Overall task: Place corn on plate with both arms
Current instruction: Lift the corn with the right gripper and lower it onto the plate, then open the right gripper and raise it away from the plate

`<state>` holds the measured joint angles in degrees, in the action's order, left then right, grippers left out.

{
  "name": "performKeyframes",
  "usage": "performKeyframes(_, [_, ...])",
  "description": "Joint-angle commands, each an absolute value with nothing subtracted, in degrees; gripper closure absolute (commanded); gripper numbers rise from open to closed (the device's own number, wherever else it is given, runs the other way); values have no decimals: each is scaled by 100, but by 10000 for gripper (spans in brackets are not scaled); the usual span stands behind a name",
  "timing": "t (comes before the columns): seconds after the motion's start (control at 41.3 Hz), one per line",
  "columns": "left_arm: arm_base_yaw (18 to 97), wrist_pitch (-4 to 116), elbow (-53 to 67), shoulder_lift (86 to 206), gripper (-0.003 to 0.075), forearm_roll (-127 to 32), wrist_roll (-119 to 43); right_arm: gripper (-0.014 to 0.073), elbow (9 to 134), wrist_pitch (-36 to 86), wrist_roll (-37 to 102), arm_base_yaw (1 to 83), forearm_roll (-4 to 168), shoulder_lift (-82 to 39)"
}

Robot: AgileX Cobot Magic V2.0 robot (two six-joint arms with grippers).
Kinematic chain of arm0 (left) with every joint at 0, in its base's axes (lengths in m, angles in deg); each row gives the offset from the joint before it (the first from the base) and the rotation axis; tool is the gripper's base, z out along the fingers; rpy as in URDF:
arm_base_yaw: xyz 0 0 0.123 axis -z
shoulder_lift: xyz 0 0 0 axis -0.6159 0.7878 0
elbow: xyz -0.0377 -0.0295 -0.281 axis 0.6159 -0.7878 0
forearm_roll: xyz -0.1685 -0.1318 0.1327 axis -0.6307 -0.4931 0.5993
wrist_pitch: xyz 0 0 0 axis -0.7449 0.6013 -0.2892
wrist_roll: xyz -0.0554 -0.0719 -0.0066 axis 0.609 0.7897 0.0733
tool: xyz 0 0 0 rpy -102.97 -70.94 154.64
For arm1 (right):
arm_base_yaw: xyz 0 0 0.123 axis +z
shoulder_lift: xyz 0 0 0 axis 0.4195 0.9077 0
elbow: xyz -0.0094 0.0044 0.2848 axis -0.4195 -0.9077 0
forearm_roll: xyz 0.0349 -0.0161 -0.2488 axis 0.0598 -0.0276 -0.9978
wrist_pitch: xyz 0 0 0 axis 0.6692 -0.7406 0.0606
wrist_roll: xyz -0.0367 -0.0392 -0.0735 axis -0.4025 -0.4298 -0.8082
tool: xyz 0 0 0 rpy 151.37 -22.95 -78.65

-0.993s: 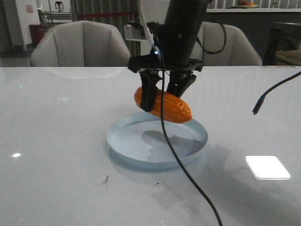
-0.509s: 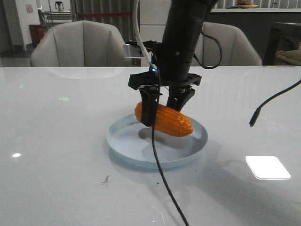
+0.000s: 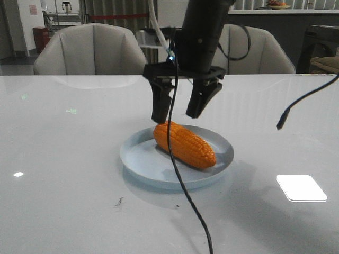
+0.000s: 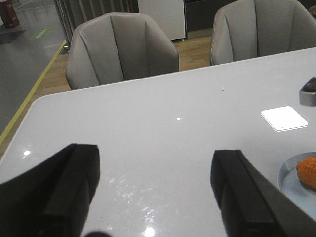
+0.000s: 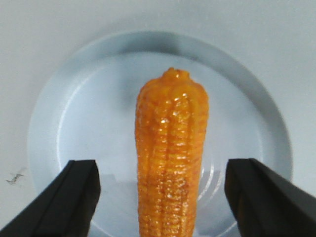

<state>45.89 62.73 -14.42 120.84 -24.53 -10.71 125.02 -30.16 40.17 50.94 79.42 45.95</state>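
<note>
The orange corn (image 3: 185, 144) lies on its side in the pale blue plate (image 3: 137, 159) at the table's middle. My right gripper (image 3: 176, 116) hangs open just above the corn's thick end, fingers spread and clear of it. In the right wrist view the corn (image 5: 172, 148) lies lengthwise on the plate (image 5: 74, 113) between the open gripper's (image 5: 162, 170) fingers, with gaps on both sides. My left gripper (image 4: 155, 163) is open and empty over bare table. In its view the plate's edge (image 4: 291, 173) and a bit of corn (image 4: 308, 170) show at the frame's edge. The left gripper does not show in the front view.
A black cable (image 3: 177, 174) hangs from the right arm in front of the plate and trails to the table's front. Another cable end (image 3: 296, 106) dangles at the right. Grey chairs (image 3: 90, 50) stand behind the table. A bright light patch (image 3: 301, 188) lies right of the plate.
The right gripper lowered the corn to the plate, opened and let it go, then rose a little. The corn now rests on the plate.
</note>
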Motion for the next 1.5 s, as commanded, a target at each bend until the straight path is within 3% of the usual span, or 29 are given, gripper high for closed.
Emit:
performKeyframes(0.0, [4580, 5821, -1273, 12107, 192, -2434, -1034, -30, 12934, -2993, 3966, 4956, 8033, 3741])
performKeyframes(0.194, [4580, 5821, -1273, 12107, 192, -2434, -1034, -30, 13013, -3217, 3966, 4498, 8033, 2775])
performKeyframes(0.581, [4580, 5821, -1273, 12107, 192, -2434, -1034, -30, 12765, -3769, 3960, 2656, 8028, 995])
performKeyframes(0.702, [4580, 5821, -1273, 12107, 192, -2434, -1034, -30, 11965, -3430, 3919, 2087, 7978, 279])
performKeyframes(0.896, [4580, 5821, -1273, 12107, 192, -2434, -1034, -30, 9627, -2143, 3746, 1364, 7972, -1183])
performKeyframes(1.211, [4580, 5834, -1273, 12107, 192, -2434, -1034, -30, 6428, -971, 3632, 1686, 8217, -3357])
performKeyframes(1.478, [4580, 5861, -1580, 12107, 192, -2434, -1034, -30, 5248, -632, 3626, 1899, 8580, -4307])
